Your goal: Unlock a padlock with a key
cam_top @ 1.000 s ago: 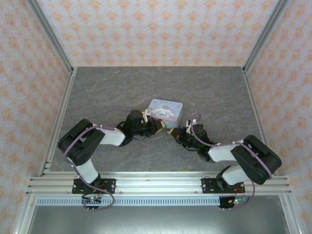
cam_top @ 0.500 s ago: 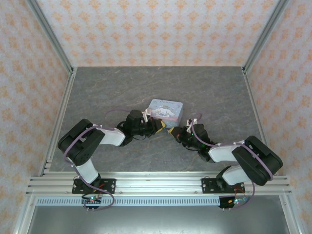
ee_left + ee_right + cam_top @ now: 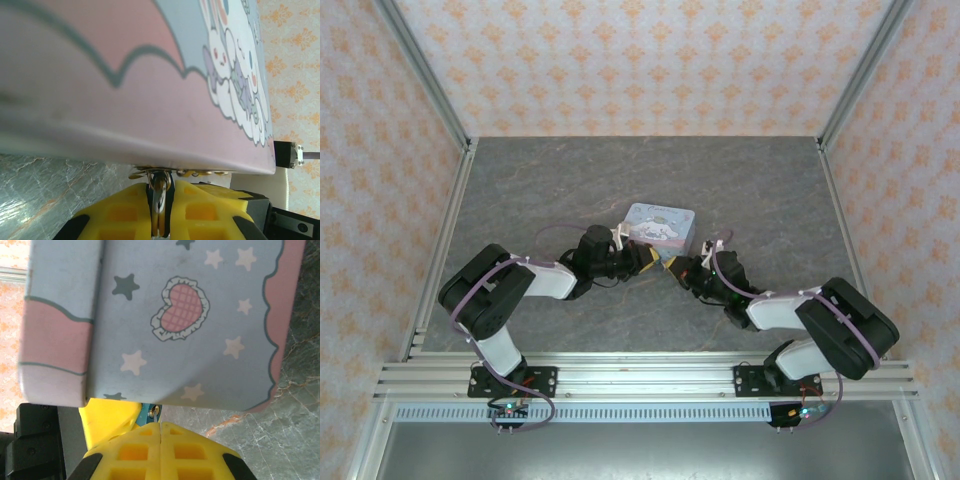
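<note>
Left wrist view: left fingers (image 3: pixel 159 190) pinch the key (image 3: pixel 160 210); right fingers (image 3: pixel 160 427) are squeezed together, padlock (image 3: pixel 146 413) just past their tips. Best slide it in slowly, straight.

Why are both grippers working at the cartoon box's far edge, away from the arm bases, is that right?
No: the left gripper and right gripper meet at the near edge of the cartoon box, facing the arm bases; the top external view shows it.

table (image 3: pixel 620 170) far half: open | side strips: open | box (image 3: pixel 660 222) (centre): obstacle
</note>
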You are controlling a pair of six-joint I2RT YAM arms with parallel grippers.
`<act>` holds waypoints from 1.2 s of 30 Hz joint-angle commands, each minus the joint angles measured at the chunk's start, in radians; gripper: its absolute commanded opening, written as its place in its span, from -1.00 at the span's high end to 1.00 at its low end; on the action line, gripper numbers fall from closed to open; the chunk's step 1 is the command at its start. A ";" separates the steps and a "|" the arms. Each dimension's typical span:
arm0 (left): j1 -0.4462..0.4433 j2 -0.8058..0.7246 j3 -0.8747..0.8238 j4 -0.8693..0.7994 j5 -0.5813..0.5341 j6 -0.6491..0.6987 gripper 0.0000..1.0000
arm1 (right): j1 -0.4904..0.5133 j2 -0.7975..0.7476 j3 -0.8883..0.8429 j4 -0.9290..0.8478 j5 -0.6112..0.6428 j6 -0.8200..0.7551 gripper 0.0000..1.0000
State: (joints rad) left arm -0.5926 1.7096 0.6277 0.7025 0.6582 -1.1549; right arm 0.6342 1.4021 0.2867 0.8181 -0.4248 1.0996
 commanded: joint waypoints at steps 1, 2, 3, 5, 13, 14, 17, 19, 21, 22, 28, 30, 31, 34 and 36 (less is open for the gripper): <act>0.005 -0.037 0.035 0.025 0.024 -0.007 1.00 | 0.005 0.008 0.034 0.037 0.012 0.003 1.00; 0.005 -0.036 0.033 0.027 0.024 -0.011 1.00 | 0.007 0.009 0.035 0.036 0.014 0.003 1.00; 0.005 -0.036 0.032 0.035 0.024 -0.019 1.00 | 0.006 0.009 0.034 0.039 0.015 0.005 1.00; 0.005 -0.031 0.029 0.060 0.026 -0.044 1.00 | 0.005 0.011 0.032 0.044 0.021 0.006 1.00; -0.001 -0.010 0.019 0.170 0.026 -0.145 1.00 | 0.006 0.036 0.034 0.074 0.039 0.006 1.00; -0.003 -0.013 0.020 0.159 0.025 -0.139 1.00 | 0.005 0.039 0.032 0.076 0.040 0.006 1.00; -0.007 -0.029 0.027 0.131 0.027 -0.120 1.00 | 0.004 0.046 0.036 0.089 0.043 0.009 1.00; -0.009 -0.038 0.030 0.105 0.029 -0.104 1.00 | 0.001 0.050 0.040 0.101 0.046 0.009 1.00; -0.009 -0.043 0.030 0.093 0.030 -0.096 1.00 | -0.005 0.050 0.044 0.109 0.043 0.012 1.00; -0.009 -0.043 0.028 0.091 0.030 -0.094 1.00 | -0.007 0.051 0.045 0.114 0.043 0.013 1.00; -0.013 -0.039 0.026 0.102 0.040 -0.091 1.00 | -0.035 0.046 0.055 0.128 0.018 0.013 1.00; -0.016 -0.039 0.028 0.119 0.050 -0.098 1.00 | -0.047 0.047 0.055 0.128 0.009 0.008 1.00; -0.018 -0.039 0.030 0.123 0.052 -0.101 1.00 | -0.050 0.049 0.056 0.128 0.006 0.008 1.00; -0.019 -0.037 0.030 0.135 0.046 -0.120 1.00 | -0.054 0.065 0.060 0.144 -0.012 0.009 1.00; -0.021 -0.033 0.032 0.149 0.039 -0.137 1.00 | -0.053 0.083 0.064 0.166 -0.025 0.016 1.00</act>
State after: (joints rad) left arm -0.5892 1.7100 0.6277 0.7612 0.6426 -1.2636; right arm 0.5816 1.4624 0.3122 0.9001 -0.4305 1.1110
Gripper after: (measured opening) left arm 0.101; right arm 0.040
